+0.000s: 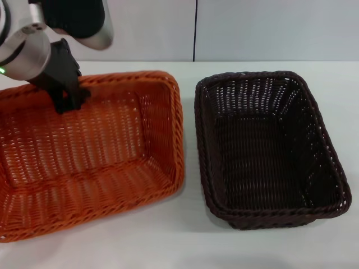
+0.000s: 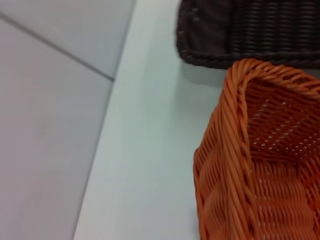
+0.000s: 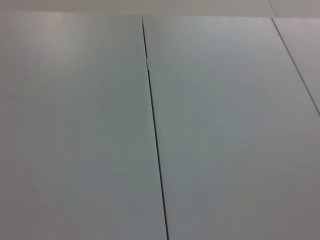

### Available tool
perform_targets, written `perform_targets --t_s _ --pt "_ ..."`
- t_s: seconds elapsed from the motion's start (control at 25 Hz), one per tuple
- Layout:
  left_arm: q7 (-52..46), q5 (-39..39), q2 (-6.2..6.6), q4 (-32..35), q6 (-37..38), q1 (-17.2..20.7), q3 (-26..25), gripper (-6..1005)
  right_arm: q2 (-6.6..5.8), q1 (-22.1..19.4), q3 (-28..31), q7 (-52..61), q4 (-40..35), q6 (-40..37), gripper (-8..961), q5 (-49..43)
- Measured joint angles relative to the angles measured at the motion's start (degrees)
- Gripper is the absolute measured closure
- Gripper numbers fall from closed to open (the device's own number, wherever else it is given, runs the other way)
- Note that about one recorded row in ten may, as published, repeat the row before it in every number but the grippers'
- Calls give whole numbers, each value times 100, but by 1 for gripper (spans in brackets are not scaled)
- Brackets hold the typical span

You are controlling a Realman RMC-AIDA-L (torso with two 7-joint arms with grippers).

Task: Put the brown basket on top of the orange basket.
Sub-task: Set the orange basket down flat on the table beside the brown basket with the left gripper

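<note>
Two woven baskets side by side on a white counter; no writing or labels show.

The left gripper reaches over the orange basket's far rim, its jaws' state impossible to tell. The brown basket sits just beside, apart. The orange basket's left end is cut off.
</note>
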Motion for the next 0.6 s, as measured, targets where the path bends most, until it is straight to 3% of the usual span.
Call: perform_targets --t_s 0.6 --pt "679 -231 2 1400 539 -467 -31 854 -5 58 0 -34 11 52 177 -17"
